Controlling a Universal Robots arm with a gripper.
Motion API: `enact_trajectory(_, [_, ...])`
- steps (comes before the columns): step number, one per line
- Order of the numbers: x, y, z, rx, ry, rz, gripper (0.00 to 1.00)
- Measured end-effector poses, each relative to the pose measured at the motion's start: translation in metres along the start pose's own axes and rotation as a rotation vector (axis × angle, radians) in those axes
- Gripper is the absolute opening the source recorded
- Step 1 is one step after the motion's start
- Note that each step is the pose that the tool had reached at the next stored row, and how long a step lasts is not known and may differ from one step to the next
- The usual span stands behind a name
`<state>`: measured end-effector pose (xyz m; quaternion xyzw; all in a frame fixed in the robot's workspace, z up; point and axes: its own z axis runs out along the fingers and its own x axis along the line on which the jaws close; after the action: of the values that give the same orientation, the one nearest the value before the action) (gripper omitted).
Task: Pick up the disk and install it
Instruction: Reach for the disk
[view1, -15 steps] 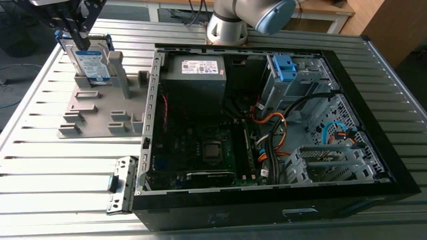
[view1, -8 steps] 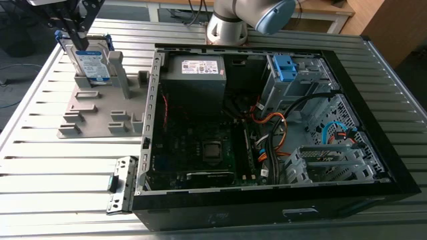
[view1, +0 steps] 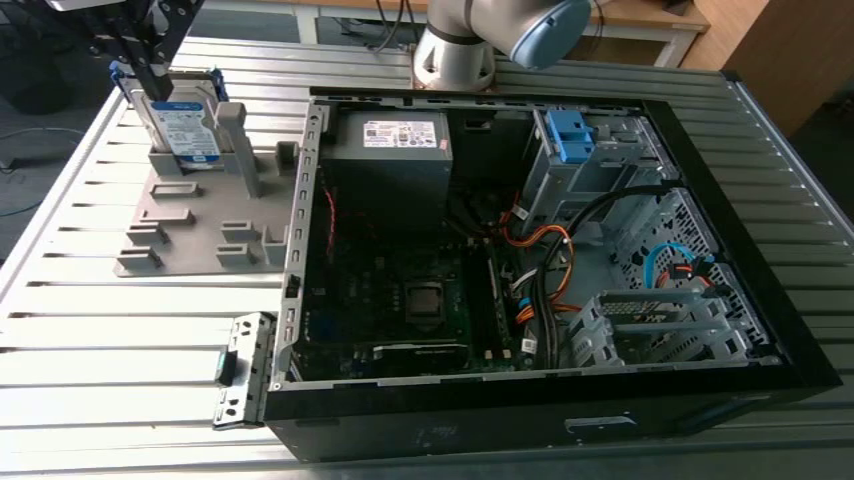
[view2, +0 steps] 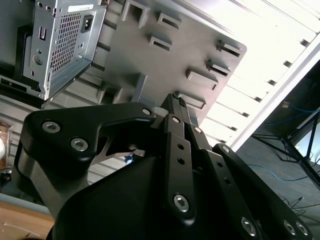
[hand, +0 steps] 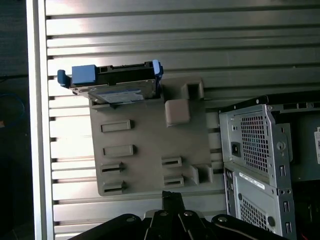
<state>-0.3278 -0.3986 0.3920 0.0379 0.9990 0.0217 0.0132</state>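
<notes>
The disk (view1: 183, 122) stands on edge in a slot at the far end of a grey holder plate (view1: 187, 235), at the exterior view's left of the open computer case (view1: 534, 425). The tool (view1: 147, 70) hangs over that far end, its dark fingers (view1: 158, 72) crossing the disk's top edge in the exterior view; whether they touch it cannot be told there. In the first wrist view the disk (hand: 114, 84) sits well apart from the fingertips (hand: 172, 196), which are drawn together into one narrow point with nothing between them, and the second wrist view shows the same closed tip (view2: 176, 100) above the plate. The disk is a flat silver slab with a white-and-blue label, edged by a bright blue plastic frame whose tabs stick out at both ends. The holder plate is matt grey, moulded with raised blocks and rectangular slots. It lies on a table (view1: 120, 330) of ribbed, shiny metal slats. The case is black outside and bare metal within, holding a grey power supply box (view1: 387, 165), a dark green circuit board (view1: 400, 290), orange cables (view1: 554, 250) and a small blue bracket (view1: 567, 135) in a perforated drive cage.
</notes>
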Motion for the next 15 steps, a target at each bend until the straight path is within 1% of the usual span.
enact_trajectory(15, [0.0070, -0.0005, 0.0000, 0.0000, 0.0000, 0.000, 0.11])
